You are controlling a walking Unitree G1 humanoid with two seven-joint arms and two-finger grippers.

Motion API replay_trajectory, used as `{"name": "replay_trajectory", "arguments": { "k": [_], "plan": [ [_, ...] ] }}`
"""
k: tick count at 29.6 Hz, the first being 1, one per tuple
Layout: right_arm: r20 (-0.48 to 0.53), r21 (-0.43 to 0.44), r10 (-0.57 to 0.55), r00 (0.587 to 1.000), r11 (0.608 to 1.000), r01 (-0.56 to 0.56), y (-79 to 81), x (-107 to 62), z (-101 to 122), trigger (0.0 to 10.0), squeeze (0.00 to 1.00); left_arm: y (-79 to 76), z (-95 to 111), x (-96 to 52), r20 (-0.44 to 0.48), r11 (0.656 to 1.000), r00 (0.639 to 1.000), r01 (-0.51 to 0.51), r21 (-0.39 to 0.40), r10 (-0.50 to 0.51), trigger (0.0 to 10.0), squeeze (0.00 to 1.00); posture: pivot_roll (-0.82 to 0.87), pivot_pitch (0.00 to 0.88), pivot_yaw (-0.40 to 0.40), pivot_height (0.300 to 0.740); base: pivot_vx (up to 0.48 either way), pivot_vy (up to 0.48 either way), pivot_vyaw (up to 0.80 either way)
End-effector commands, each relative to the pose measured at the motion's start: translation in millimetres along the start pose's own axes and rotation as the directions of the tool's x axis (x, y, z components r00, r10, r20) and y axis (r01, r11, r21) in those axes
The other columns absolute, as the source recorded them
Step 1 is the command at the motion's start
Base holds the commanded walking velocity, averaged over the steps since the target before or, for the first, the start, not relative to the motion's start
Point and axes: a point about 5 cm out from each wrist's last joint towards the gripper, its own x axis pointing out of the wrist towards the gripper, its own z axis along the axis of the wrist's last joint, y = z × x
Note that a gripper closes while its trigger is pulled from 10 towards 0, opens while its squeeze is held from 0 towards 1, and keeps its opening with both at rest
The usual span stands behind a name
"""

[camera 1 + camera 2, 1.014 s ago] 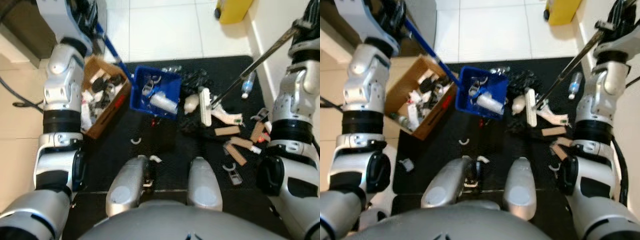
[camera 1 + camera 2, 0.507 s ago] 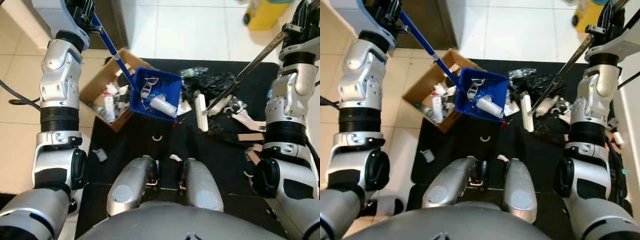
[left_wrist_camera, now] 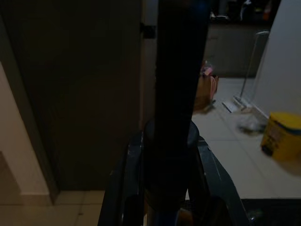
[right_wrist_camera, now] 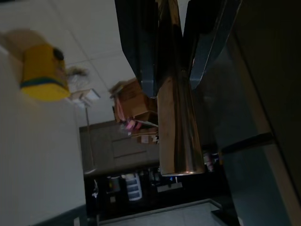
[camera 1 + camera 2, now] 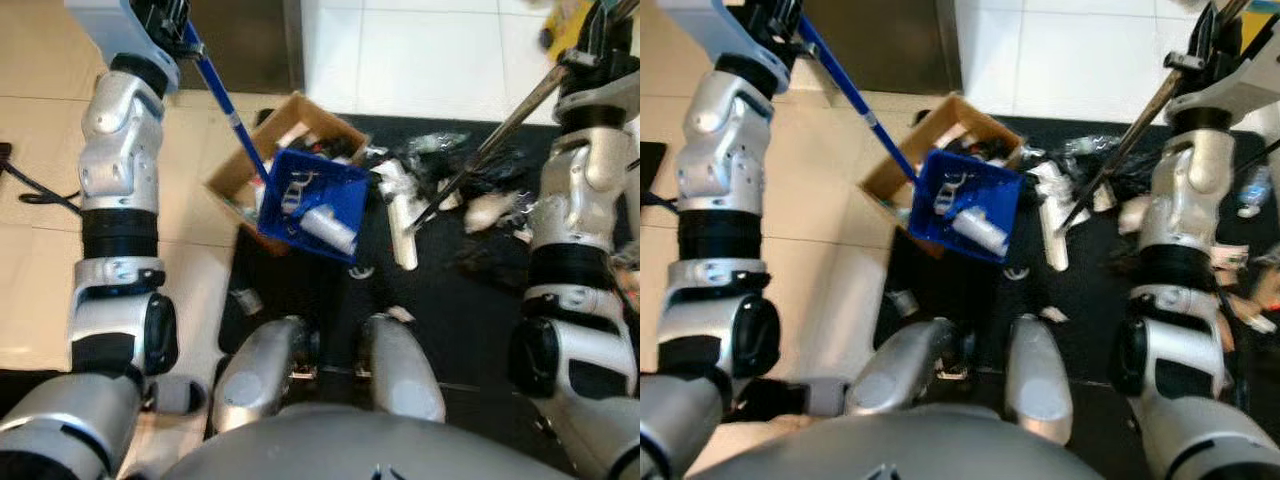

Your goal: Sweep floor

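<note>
Both silver arms are raised high. Left gripper [image 3: 162, 188] is clamped round a blue pole, right gripper [image 4: 164, 61] is pinching a metal one.

Bystanders around the black mat

A yellow bin [image 3: 281, 135] stands on the white tiled floor [image 5: 440, 60] near a pale wall [image 3: 282, 56]. A dark wooden door [image 3: 75, 94] rises beside beige tiles [image 5: 40, 200], where a black cable [image 5: 35, 190] trails. Further off, dim kitchen cabinets [image 3: 235, 52] line the far end of the room.
</note>
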Motion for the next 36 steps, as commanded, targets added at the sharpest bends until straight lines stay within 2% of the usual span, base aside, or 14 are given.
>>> {"name": "replay_trajectory", "arguments": {
  "k": [1, 8, 22, 36],
  "plan": [
    [0.052, 0.006, 0.003, 0.999, 1.000, -0.003, 2.1, 4.7, 10.7, 10.0, 0.00, 1.9, 13.1, 1.9, 0.057, 1.000, 0.998, -0.004, 0.004, 0.003, 10.0, 0.00, 0.04, 0.001, 0.077, 0.740, 0.000, 0.266, 0.00],
    [0.051, 0.005, 0.003, 0.999, 1.000, -0.003, 2.0, 4.3, 10.7, 10.0, 0.00, 0.0, 12.8, 2.4, 0.058, 1.000, 0.998, 0.001, 0.019, -0.002, 10.0, 0.00, 0.04, 0.002, 0.078, 0.740, 0.000, -0.037, 0.00],
    [0.048, 0.007, 0.005, 0.999, 1.000, -0.005, 1.7, 3.2, 10.3, 10.0, 0.00, -1.4, 11.3, 2.6, 0.051, 1.000, 0.999, 0.006, 0.027, -0.008, 10.0, 0.00, 0.04, 0.006, 0.078, 0.740, 0.000, -0.429, 0.00],
    [0.042, 0.015, 0.014, 0.999, 1.000, -0.015, 4.3, 1.3, 8.3, 10.0, 0.00, 5.3, 11.8, 1.7, 0.064, 0.998, 0.997, -0.035, 0.045, 0.032, 10.0, 0.00, 0.04, 0.012, 0.081, 0.740, 0.000, 0.000, 0.00]
  ]
}}
